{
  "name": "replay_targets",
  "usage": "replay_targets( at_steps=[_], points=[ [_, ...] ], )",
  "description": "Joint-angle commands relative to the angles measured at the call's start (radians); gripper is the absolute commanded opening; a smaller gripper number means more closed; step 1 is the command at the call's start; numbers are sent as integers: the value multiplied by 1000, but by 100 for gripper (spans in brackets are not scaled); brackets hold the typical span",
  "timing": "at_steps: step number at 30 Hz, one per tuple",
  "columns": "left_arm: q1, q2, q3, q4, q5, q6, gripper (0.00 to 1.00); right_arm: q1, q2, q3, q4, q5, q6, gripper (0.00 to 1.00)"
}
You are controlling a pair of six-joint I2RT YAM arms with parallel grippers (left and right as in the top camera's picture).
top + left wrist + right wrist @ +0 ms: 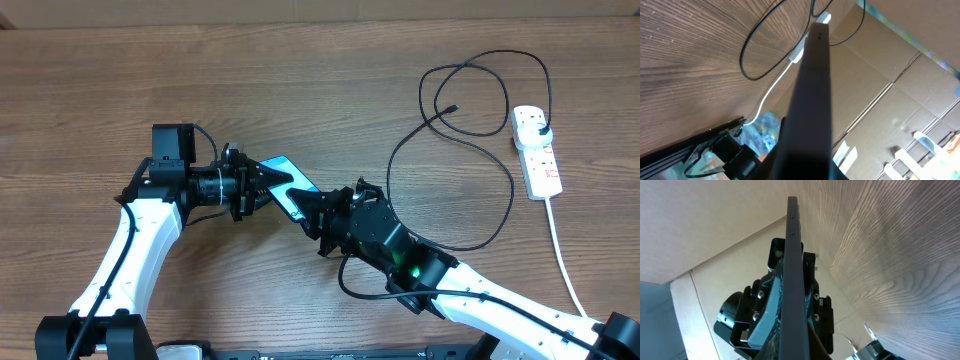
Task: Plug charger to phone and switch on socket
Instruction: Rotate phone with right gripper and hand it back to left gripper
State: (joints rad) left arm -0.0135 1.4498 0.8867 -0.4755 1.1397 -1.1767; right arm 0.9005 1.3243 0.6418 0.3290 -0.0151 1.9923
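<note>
Phone (792, 270): right up against both wrist cameras, seen edge-on as a dark thin bar running up from the bottom of each view. From overhead it shows a strip of blue screen and lies slantwise between the two grippers, near the middle of the table (300, 70).
Phone contact with the wood: none.
Right gripper (318, 212): clenched on the phone's near, lower end. In its own wrist view the phone's edge rises straight out from between its fingers.
Left gripper (250, 187): at the phone's far, upper-left end, facing the right gripper. The right wrist view shows its black body straddling the phone's edge. Whether its jaws press the phone or merely flank it cannot be told.
Charger (500, 200): thin black cable looped loosely on the table, to the right of the arms and well apart from the phone.
Connector (453, 107): lies loose on the wood inside the upper loop, touching neither phone nor gripper.
Plug (540, 125): white, seated in the far end of the socket.
Socket (536, 150): white strip near the table's right edge, lying flat. Its switches are too small to read.
Cord (560, 240): thick and white, running from the socket's near end toward the front right corner.
Background in left wrist view: cardboard (880, 100) beyond the table.
</note>
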Motion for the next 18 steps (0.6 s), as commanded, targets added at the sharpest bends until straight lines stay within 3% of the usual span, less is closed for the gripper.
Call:
replay_targets(
  at_steps=[1,3,9,13,15,18],
  points=[
    [-10,2,10,13,-4,-2,9,14,-5,21,-2,-84,1,5],
    [-10,2,10,13,-16,-1,5,14,-5,21,-3,-85,-1,5],
    [-10,2,10,12,-68,3,4,14,-5,20,-64,-84,-3,31],
    [-10,2,10,12,-150,69,4,13,-5,21,-171,-80,-27,45],
    [-9,2,10,4,-196,131,5,11,-5,21,-238,-33,-109,50],
    [-9,2,10,-45,-251,192,4,1,-5,21,-306,80,-380,66]
  ],
)
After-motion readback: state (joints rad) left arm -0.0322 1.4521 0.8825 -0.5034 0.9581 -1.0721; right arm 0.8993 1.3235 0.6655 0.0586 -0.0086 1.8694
